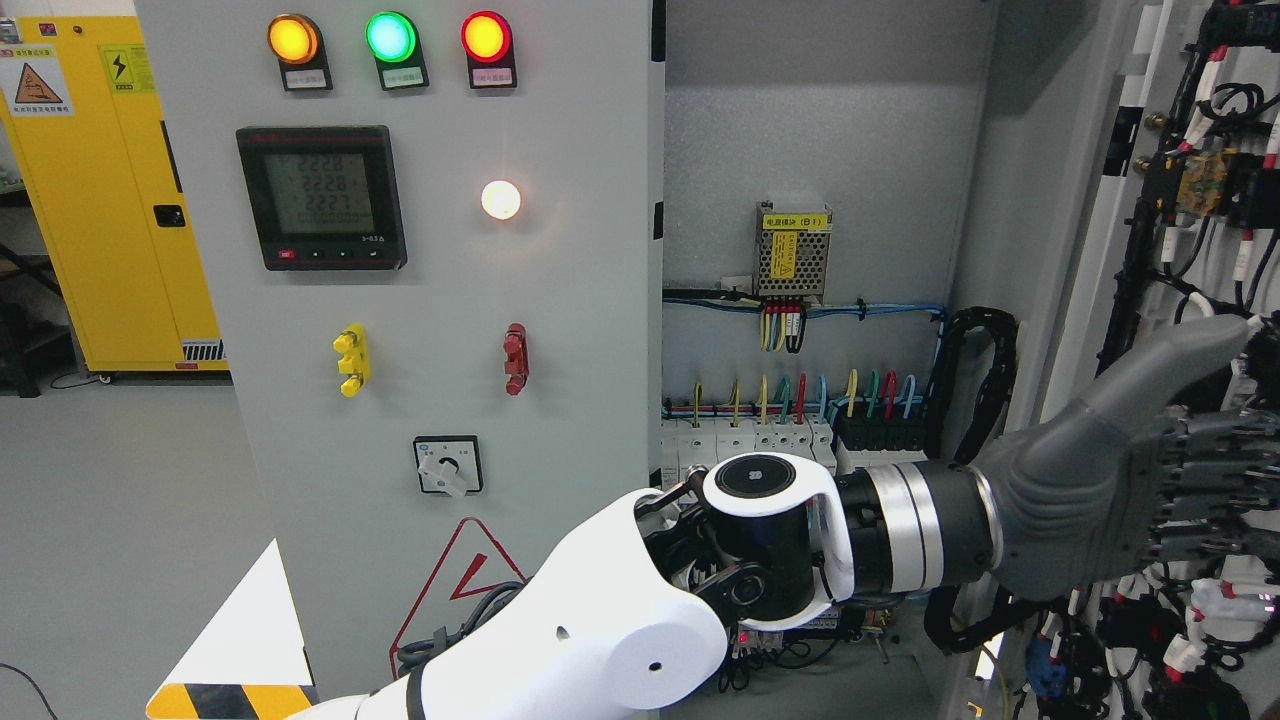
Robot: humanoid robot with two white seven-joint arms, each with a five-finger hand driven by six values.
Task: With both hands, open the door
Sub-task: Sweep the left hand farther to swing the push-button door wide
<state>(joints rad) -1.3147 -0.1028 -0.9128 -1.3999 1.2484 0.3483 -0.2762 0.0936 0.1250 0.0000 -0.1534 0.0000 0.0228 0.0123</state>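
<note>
One arm in view, entering at 7 o'clock and reaching across to 3 o'clock. Cabinet fills the centre; its left door panel is shut, lamps lit at 12. Right door at 3 o'clock is already swung wide, wiring side facing us, interior exposed. Left hand lies flat against that door's inner face, fingers extended, thumb up, gripping nothing. Breakers sit low in the bay. Step looks like the final push-open. Next: keep palm pressure outward, avoid snagging the wiring. Right hand not visible.
</note>
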